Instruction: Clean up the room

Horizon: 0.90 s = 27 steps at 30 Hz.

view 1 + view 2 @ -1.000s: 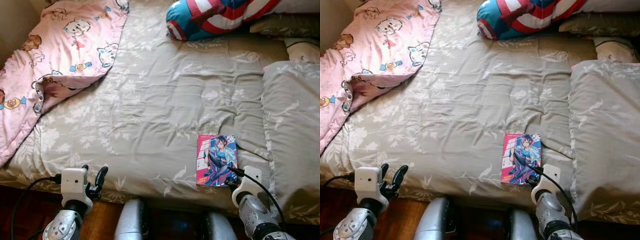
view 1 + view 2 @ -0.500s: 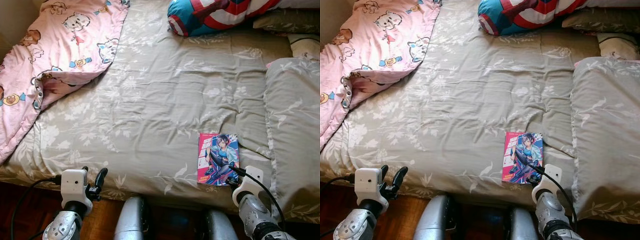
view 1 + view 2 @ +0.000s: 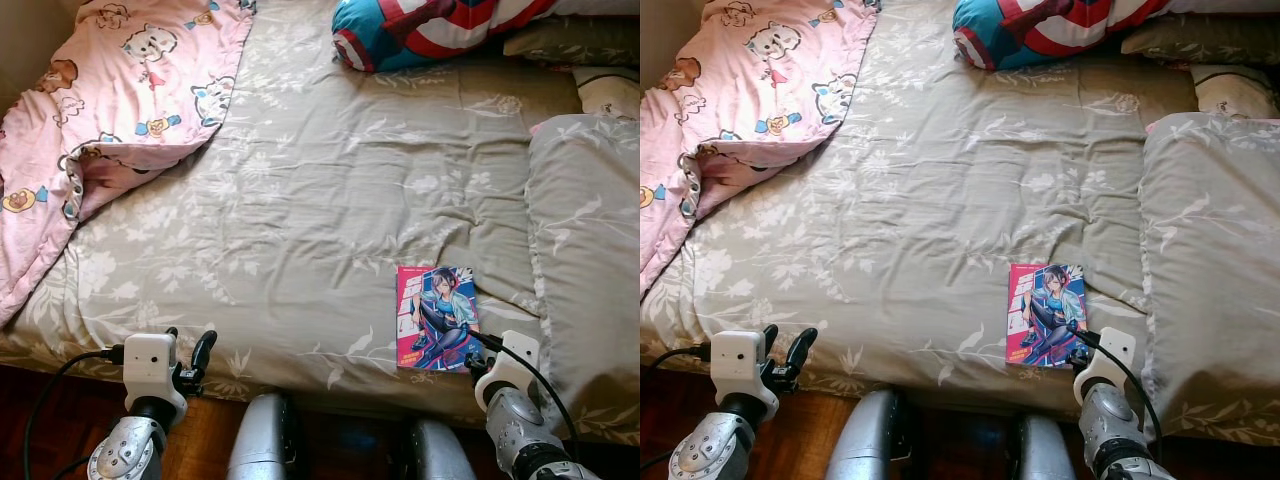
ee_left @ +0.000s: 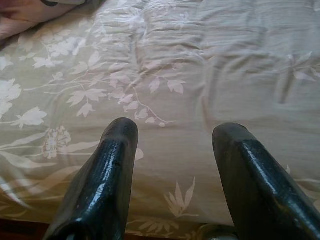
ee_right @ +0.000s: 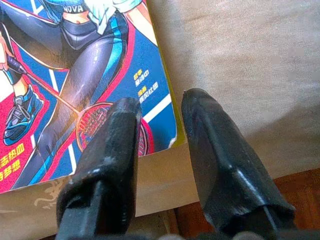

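A thin comic book with a pink and blue cover lies flat near the front edge of the bed, on the grey floral cover. My right gripper is low at the book's near right corner. In the right wrist view its fingers stand a little apart: one is over the book, the other over the bedding, and nothing is clamped between them. My left gripper hangs open at the bed's front left edge, over bare bedding.
A pink cartoon blanket is bunched at the far left of the bed. A round red, white and blue cushion sits at the head. A grey floral pillow lies right of the book. Dark wooden floor runs below the bed edge.
My right gripper has shifted slightly to the right, toward the book's near right corner. The book and the left arm stay where they were. The camera view moved a little.
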{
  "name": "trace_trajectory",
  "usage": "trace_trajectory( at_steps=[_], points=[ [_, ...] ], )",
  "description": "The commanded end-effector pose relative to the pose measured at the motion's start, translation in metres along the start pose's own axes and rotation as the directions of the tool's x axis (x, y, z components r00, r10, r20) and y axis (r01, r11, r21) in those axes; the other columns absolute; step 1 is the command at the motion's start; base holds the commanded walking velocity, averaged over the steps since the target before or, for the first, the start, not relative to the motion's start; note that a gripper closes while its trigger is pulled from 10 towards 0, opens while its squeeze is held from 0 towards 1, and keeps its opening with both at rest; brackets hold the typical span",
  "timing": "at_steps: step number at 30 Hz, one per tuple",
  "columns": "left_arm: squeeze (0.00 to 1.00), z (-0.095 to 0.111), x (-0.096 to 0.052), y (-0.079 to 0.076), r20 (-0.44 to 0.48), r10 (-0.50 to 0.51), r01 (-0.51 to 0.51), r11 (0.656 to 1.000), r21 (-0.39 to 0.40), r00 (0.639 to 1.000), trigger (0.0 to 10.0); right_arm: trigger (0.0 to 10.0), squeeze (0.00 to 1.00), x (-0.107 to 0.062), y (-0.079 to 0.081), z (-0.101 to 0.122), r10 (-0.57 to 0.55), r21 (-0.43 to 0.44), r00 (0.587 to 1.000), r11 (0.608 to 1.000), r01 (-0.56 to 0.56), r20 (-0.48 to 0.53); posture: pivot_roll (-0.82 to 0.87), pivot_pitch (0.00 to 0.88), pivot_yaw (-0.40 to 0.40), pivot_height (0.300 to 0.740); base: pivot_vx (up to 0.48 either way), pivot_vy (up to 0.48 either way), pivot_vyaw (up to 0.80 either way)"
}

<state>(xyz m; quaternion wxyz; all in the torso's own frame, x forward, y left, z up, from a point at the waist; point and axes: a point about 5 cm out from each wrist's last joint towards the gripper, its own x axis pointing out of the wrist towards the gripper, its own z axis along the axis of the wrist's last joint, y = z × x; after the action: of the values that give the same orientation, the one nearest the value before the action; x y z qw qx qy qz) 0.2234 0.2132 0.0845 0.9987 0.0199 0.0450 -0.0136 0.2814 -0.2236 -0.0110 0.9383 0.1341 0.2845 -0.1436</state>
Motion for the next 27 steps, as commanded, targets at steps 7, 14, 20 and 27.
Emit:
trace_trajectory(
  at_steps=[7, 14, 20, 27],
  points=[
    [0.0, -0.009, -0.001, 0.0, -0.038, 0.011, -0.011, 1.0, 0.008, 0.999, 10.0, 10.0, 0.0, -0.003, 0.003, -0.016, 0.008, -0.002, 0.998, 1.0, -0.008, -0.063, 0.14, 0.301, 0.084, 0.656, 0.0, 0.0, 0.0],
    [0.0, -0.009, -0.002, 0.0, -0.036, 0.012, -0.011, 1.0, 0.008, 0.999, 10.0, 10.0, 0.0, -0.004, 0.002, -0.021, 0.014, -0.008, 0.996, 1.0, -0.014, -0.084, 0.14, 0.298, 0.081, 0.656, 0.0, 0.0, 0.0],
    [0.0, -0.009, -0.002, 0.0, -0.036, 0.011, -0.011, 1.0, 0.007, 0.999, 10.0, 10.0, 0.0, -0.005, 0.001, -0.026, 0.008, -0.042, 0.993, 0.999, -0.013, -0.114, 0.14, 0.297, 0.079, 0.656, 0.0, 0.0, 0.0],
    [0.0, -0.009, -0.002, -0.001, -0.036, 0.012, -0.012, 1.0, 0.007, 0.999, 10.0, 10.0, 0.0, -0.005, 0.0, -0.028, 0.002, -0.049, 0.992, 0.999, -0.008, -0.125, 0.15, 0.297, 0.08, 0.656, 0.0, 0.0, 0.0]
  ],
)
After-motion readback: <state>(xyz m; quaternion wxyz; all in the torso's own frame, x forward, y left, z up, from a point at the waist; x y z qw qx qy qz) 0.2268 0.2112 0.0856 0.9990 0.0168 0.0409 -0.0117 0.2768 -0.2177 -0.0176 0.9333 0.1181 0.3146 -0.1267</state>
